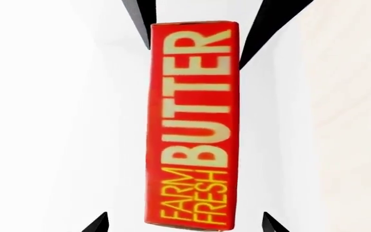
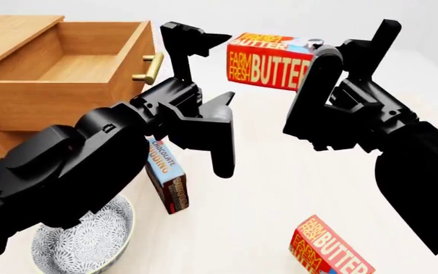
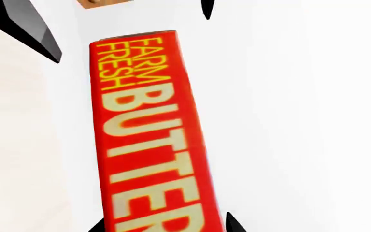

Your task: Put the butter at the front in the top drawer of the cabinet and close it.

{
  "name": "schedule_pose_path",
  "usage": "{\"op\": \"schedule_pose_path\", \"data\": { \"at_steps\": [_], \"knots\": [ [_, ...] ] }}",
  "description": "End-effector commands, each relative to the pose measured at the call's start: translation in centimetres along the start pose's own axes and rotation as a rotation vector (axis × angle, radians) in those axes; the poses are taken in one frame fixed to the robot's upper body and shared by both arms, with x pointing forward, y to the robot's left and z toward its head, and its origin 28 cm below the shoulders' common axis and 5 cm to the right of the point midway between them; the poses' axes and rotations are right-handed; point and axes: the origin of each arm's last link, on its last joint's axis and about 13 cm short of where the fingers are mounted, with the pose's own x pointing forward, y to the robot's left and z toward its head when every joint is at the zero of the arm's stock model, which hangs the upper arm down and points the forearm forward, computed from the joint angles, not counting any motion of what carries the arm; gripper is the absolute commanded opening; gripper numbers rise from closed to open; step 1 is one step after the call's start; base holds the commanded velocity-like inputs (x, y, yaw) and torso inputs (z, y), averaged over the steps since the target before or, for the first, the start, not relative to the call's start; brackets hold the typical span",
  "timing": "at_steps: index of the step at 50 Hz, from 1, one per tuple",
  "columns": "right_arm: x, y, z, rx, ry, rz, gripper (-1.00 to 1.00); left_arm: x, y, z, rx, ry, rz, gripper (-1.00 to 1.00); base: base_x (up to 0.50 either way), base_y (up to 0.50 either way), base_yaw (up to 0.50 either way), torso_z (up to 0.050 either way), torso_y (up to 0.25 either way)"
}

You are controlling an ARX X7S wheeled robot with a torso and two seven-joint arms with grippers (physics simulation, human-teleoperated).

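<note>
I see a red butter (image 2: 268, 69) carton lettered yellow and white, a second red butter carton (image 2: 329, 251) alike, a blue-and-brown chocolate pudding box (image 2: 166, 178), a blue-white patterned bowl (image 2: 89, 240), an orange-brown cabinet (image 2: 21, 108) with a brass handle (image 2: 152, 67), black arms, and a white desk (image 2: 280, 182).

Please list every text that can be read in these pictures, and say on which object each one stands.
"FARM FRESH BUTTER": on the raised butter carton between the grippers.
"FARM FRESH BUTTER", partly cut off: on the second butter carton lying on the table.
"CHOCOLATE": on the blue-and-brown box; its lower lettering is too blurred to read.
</note>
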Motion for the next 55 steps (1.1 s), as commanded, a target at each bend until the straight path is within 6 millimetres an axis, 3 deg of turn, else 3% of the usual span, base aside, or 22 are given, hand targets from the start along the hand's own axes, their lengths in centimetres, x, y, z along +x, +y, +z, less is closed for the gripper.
{"op": "schedule_pose_path", "data": {
  "at_steps": [1, 36, 55],
  "knots": [
    [-0.1, -1.9, 0.7, -0.065, -0.034, -0.143, -1.0, 0.1, -0.3, 0.1, -0.008, -0.005, -0.012, 1.0, 0.0, 0.0, 0.0, 0.0, 0.0],
    [-2.3, -1.8, 2.0, -0.051, -0.08, -0.131, -1.0, -0.2, -0.3, -0.2, -0.017, 0.001, -0.009, 1.0, 0.0, 0.0, 0.0, 0.0, 0.001],
    [-2.0, -2.0, 2.7, -0.012, -0.117, -0.117, -1.0, -0.7, -0.1, 0.7, -0.04, -0.132, 0.059, 1.0, 0.0, 0.0, 0.0, 0.001, 0.002]
  ]
}}
